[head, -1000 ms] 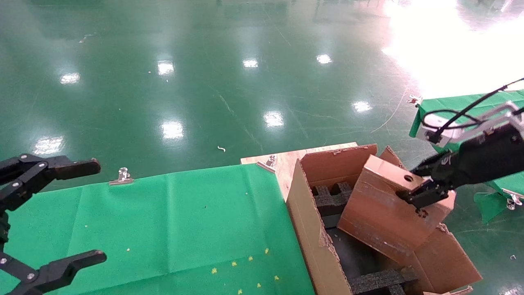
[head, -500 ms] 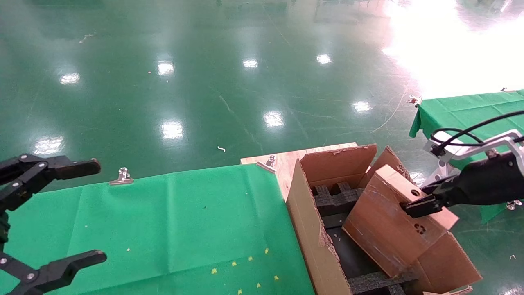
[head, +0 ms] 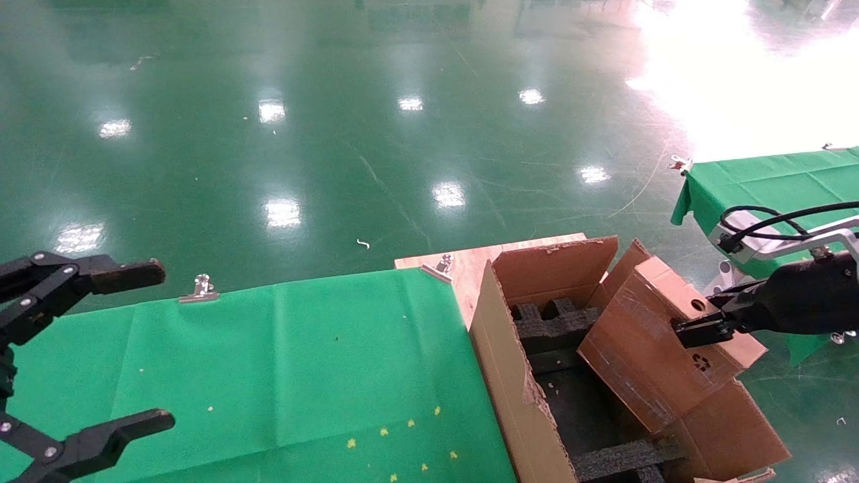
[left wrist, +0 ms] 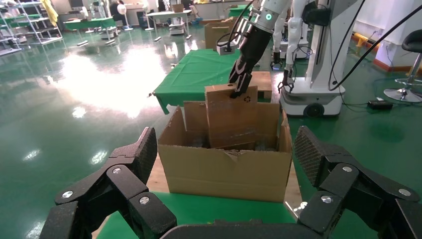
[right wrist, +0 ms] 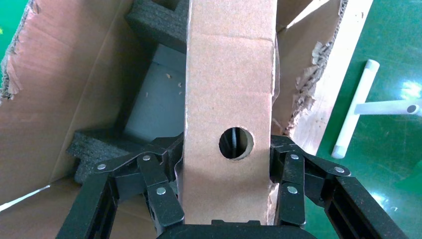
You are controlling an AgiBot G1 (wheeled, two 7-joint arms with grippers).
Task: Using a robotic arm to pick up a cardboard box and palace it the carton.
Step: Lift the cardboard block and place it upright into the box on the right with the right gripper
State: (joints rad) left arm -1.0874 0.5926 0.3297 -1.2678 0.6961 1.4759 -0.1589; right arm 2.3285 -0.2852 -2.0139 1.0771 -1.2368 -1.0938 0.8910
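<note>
My right gripper is shut on the upper end of the small cardboard box, close to its round hole. The box leans tilted, its lower end down inside the large carton among black foam blocks. In the right wrist view the fingers press both sides of the box over the carton. The left wrist view shows the white arm holding the box in the carton. My left gripper hangs open and empty over the green table's left end.
A green cloth table with metal clips adjoins the carton, which stands on a wooden board. A second green table is at the right. A white tube lies on the floor beside the carton.
My right gripper has moved right and down with the box, sinking its lower end deeper into the carton. The left arm has not moved.
</note>
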